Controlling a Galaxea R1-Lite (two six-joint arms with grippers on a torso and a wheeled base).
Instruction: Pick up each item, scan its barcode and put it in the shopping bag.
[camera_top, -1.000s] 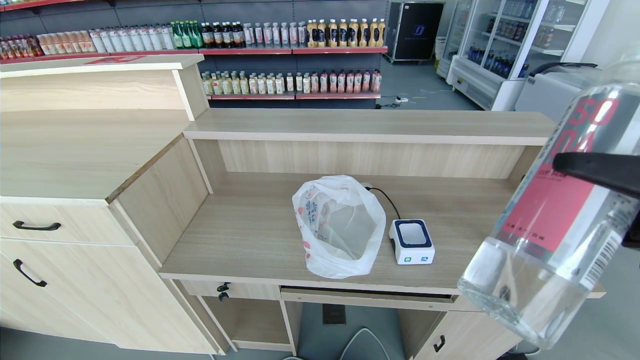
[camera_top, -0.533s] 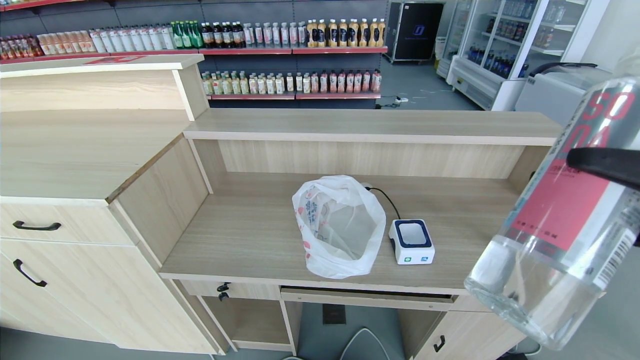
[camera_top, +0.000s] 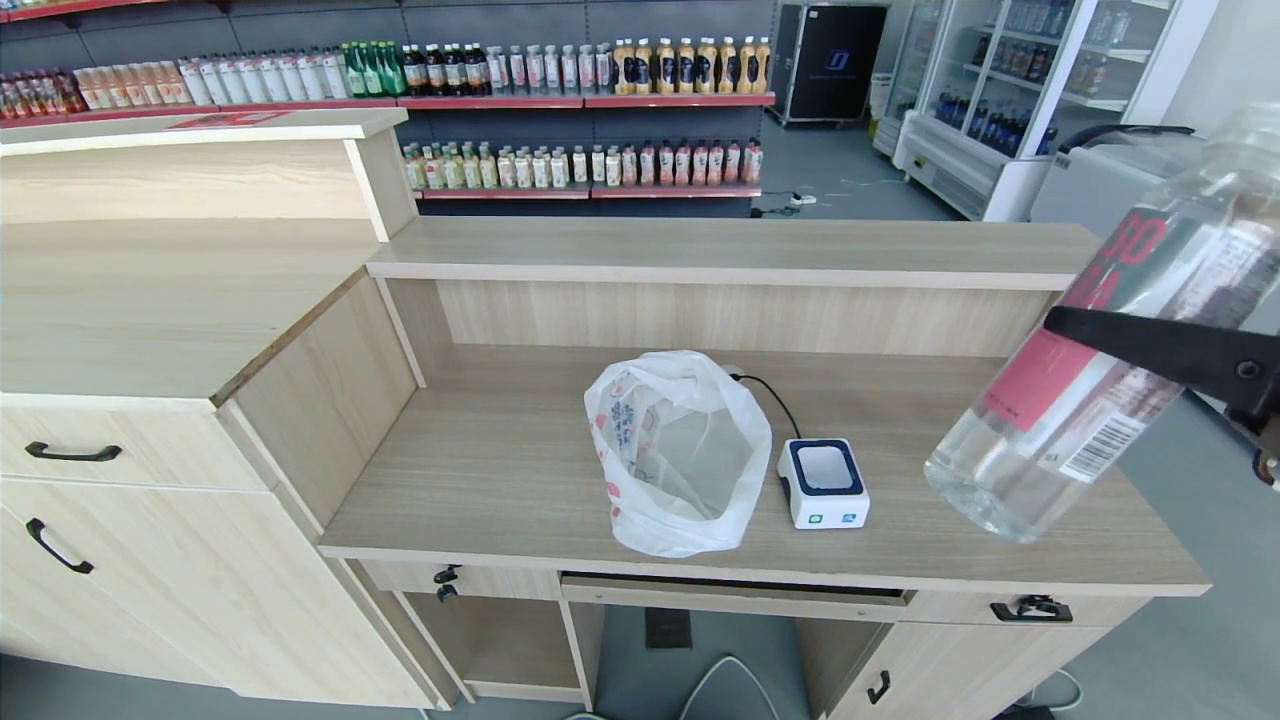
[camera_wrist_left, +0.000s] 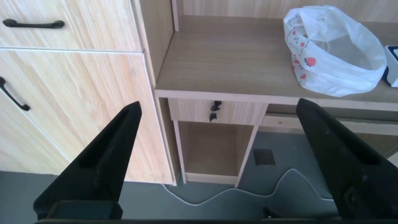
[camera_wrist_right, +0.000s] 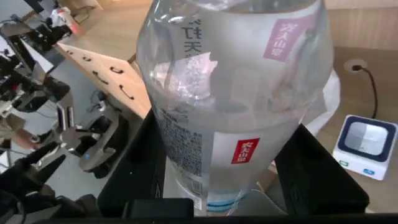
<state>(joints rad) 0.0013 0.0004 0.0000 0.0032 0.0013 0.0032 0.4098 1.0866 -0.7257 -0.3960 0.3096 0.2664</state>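
In the right pincer (camera_wrist_right: 230, 174), a tilted bottle (camera_top: 1080, 400).

The bottle (camera_top: 1040, 450) loses its cap end past the head view's edge.

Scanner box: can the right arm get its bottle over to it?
Probably yes. The right gripper holds the bottle in the air right of the scanner, with just counter between; the shopping bag sits on the scanner's other side.
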